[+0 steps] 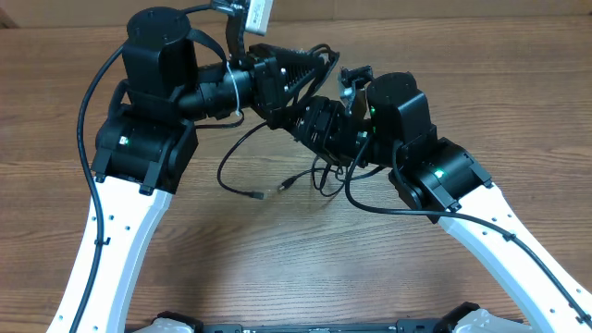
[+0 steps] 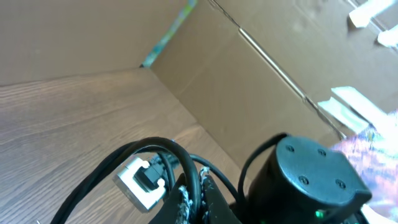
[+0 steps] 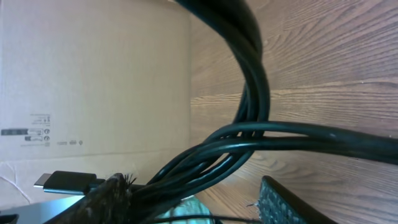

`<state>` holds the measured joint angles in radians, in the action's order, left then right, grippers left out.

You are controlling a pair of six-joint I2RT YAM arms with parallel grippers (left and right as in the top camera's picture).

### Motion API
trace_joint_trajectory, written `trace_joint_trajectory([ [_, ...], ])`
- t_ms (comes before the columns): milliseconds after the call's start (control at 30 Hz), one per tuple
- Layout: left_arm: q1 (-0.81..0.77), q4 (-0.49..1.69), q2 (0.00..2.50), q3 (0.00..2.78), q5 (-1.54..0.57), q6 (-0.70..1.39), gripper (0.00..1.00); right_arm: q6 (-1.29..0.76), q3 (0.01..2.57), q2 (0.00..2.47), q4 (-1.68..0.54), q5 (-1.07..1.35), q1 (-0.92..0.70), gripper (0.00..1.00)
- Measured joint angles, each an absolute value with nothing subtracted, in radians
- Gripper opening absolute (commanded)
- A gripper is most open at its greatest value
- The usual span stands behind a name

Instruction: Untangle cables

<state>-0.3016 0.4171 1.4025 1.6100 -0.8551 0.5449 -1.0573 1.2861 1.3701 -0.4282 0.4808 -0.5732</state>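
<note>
Thin black cables (image 1: pixel 231 159) hang loose above the wooden table below the two arms, with plug tips (image 1: pixel 257 193) near the middle. My left gripper (image 1: pixel 324 63) is shut on one black cable (image 2: pixel 186 163), with its fingertips (image 2: pixel 194 198) pinching it. My right gripper (image 1: pixel 282 116) sits just under the left arm. Its fingers (image 3: pixel 199 202) are wide apart, and a bundle of several black cables (image 3: pixel 249 134) runs between them, resting against the left finger.
A white block with a black plug in it (image 2: pixel 144 179) lies beside the left fingers. The right arm's round motor housing (image 2: pixel 308 174) is close to the left gripper. A cardboard wall (image 2: pixel 249 93) borders the table's far edge. The two arms cross closely (image 1: pixel 305 102).
</note>
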Motion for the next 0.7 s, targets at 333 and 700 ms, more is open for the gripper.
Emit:
trace_joint_trajectory([
  [333, -0.359, 0.426, 1.402, 1.61, -0.622, 0.8, 0.05, -1.075, 1.286, 1.37, -0.419, 0.354, -0.579, 0.56],
  [700, -0.374, 0.507, 1.372, 1.61, -0.391, 0.962, 0.04, -1.095, 1.286, 1.37, -0.405, 0.243, -0.584, 0.68],
])
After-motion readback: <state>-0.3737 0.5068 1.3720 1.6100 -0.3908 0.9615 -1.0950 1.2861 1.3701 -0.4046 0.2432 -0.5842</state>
